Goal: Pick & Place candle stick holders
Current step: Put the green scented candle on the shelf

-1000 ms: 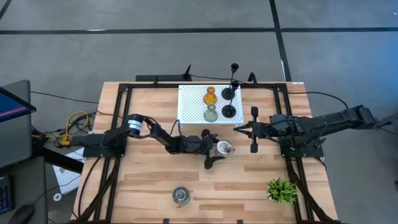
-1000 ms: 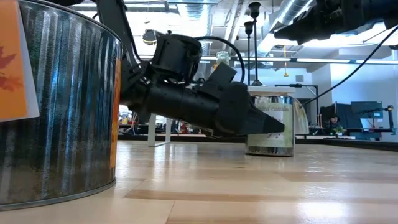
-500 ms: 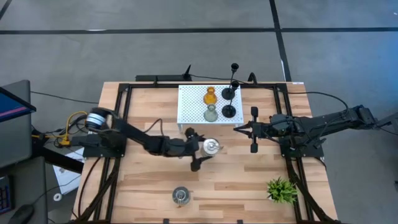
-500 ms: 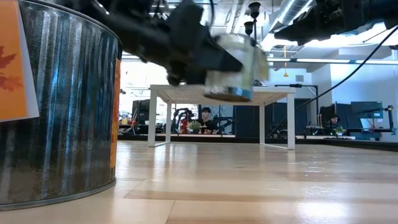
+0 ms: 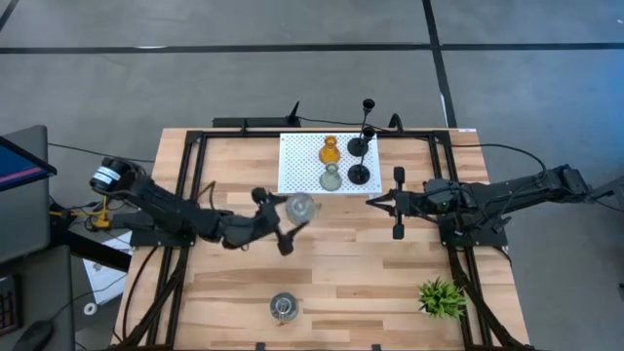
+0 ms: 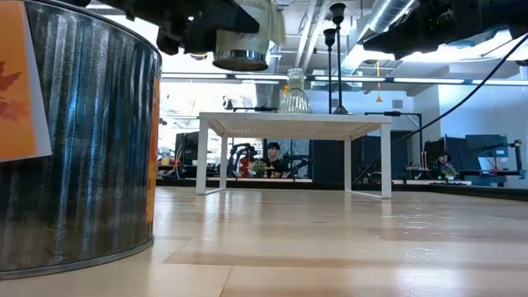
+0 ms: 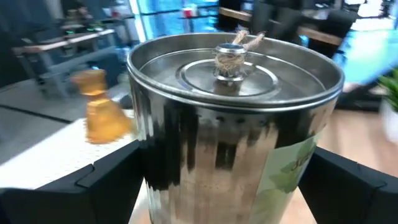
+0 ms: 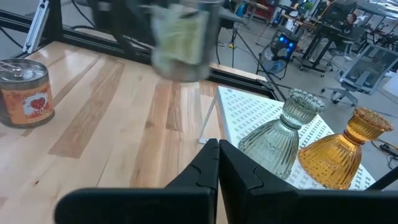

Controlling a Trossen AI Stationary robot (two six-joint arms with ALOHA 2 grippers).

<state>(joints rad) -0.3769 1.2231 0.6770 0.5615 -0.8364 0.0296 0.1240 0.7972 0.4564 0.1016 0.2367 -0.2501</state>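
My left gripper (image 5: pixel 292 215) is shut on a silvery jar-like holder (image 5: pixel 301 205), held in the air just near of the white perforated stand (image 5: pixel 302 161); the low view shows it high up (image 6: pixel 242 37). On the stand are an amber holder (image 5: pixel 330 149), a grey-green holder (image 5: pixel 331 176) and two black thin-stemmed holders (image 5: pixel 360 174). A second silvery jar (image 5: pixel 284 306) stands on its base near the table's front edge. My right gripper (image 5: pixel 371 202) is shut and empty, to the right of the stand. My left gripper pinches the jar's side wall (image 7: pixel 155 162) between its two fingers (image 7: pixel 106 183), one on each side, below the lidded top. The fingers come about level, from the table's left. The jar is lifted clear of the table and roughly upright.
A spiky green plant (image 5: pixel 441 296) stands at the near right corner. The second jar fills the left of the low view (image 6: pixel 74 140). Black frame rails (image 5: pixel 190 195) run along the table's sides. Bare wood (image 5: pixel 370 263) lies between the stand and the near edge.
My left gripper, shut on the silvery jar, has lifted it off the table and carried it up, toward the table's left and a little toward the far edge, to just near of the stand. The jar now hangs clear of the table.
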